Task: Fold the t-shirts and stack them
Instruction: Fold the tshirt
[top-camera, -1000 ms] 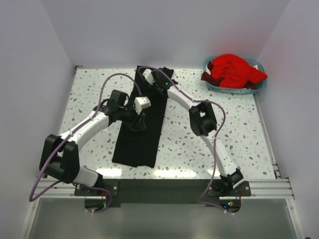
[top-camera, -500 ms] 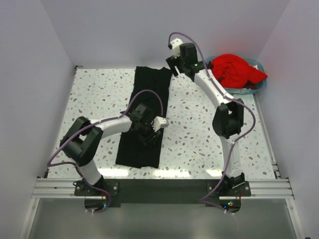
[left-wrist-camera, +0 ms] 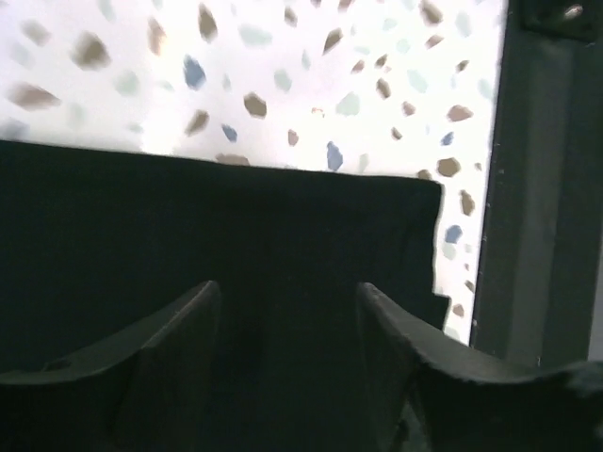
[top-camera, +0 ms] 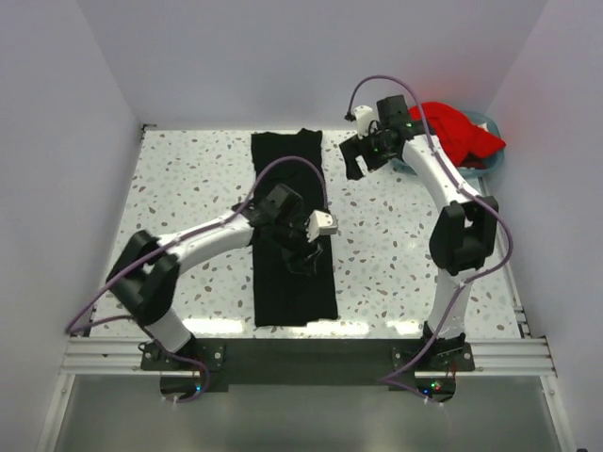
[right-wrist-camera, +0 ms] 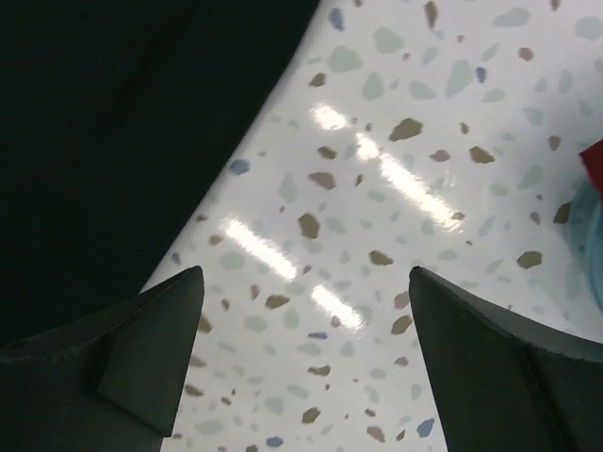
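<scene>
The black t-shirt [top-camera: 292, 292] lies folded into a long narrow strip running from the table's back to its front edge. My left gripper [top-camera: 303, 256] is low over the strip's middle. In the left wrist view its jaws [left-wrist-camera: 287, 287] stand apart, with flat black cloth [left-wrist-camera: 188, 217] under and between them and nothing pinched. My right gripper [top-camera: 356, 162] hangs open above bare table, right of the shirt's top end; its wrist view shows wide jaws [right-wrist-camera: 306, 273] and the black cloth [right-wrist-camera: 113, 122] at upper left. The red t-shirt [top-camera: 450, 127] is bunched in the basket.
The light blue basket [top-camera: 452, 171] sits at the back right corner, its edge [right-wrist-camera: 586, 247] showing at the right of the right wrist view. White walls enclose the speckled table [top-camera: 179, 188]. A dark rail [left-wrist-camera: 537, 188] runs along the front edge.
The right gripper let go of the shirt's top end, opened wide and swung right toward the basket. The left gripper shifted right and its jaws widened. The black strip now lies straighter.
</scene>
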Robot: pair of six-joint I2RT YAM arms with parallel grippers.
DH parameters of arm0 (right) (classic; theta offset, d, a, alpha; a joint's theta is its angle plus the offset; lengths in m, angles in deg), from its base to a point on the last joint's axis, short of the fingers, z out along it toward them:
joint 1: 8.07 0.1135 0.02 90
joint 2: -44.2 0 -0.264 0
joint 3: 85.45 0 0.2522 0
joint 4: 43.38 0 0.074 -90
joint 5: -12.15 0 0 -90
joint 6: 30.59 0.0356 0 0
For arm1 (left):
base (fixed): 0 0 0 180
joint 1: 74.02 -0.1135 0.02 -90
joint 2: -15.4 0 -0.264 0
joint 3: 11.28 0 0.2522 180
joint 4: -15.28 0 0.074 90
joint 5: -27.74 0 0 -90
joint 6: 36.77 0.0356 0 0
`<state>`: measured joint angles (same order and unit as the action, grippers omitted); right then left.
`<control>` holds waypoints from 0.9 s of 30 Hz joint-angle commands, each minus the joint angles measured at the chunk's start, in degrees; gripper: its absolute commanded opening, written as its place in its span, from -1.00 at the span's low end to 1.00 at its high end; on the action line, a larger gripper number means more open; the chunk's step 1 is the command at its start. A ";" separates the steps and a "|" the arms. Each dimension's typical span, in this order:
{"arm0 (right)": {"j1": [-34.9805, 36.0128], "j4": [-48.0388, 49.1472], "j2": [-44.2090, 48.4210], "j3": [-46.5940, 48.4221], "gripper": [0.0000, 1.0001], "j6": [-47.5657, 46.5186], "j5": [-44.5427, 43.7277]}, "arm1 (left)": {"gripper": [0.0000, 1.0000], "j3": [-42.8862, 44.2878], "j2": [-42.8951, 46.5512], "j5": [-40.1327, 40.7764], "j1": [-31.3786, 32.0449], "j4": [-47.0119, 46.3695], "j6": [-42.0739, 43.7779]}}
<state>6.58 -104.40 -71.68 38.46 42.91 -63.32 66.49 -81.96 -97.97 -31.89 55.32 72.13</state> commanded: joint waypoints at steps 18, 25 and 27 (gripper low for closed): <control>32.79 10.51 48.20 -61.97 0.57 -45.91 10.35 | 0.36 -23.05 34.52 -3.68 0.76 29.26 61.86; 38.25 20.71 45.12 -68.74 0.39 -49.51 8.68 | 0.23 -29.37 35.04 0.37 3.31 24.89 70.47; 39.22 22.12 45.39 -70.59 0.32 -51.44 8.85 | 0.16 -32.45 36.27 1.69 3.66 22.51 71.36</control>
<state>44.55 -89.30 -26.37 -30.34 -3.75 -54.54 36.90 -47.36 -97.90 -28.83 81.13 137.24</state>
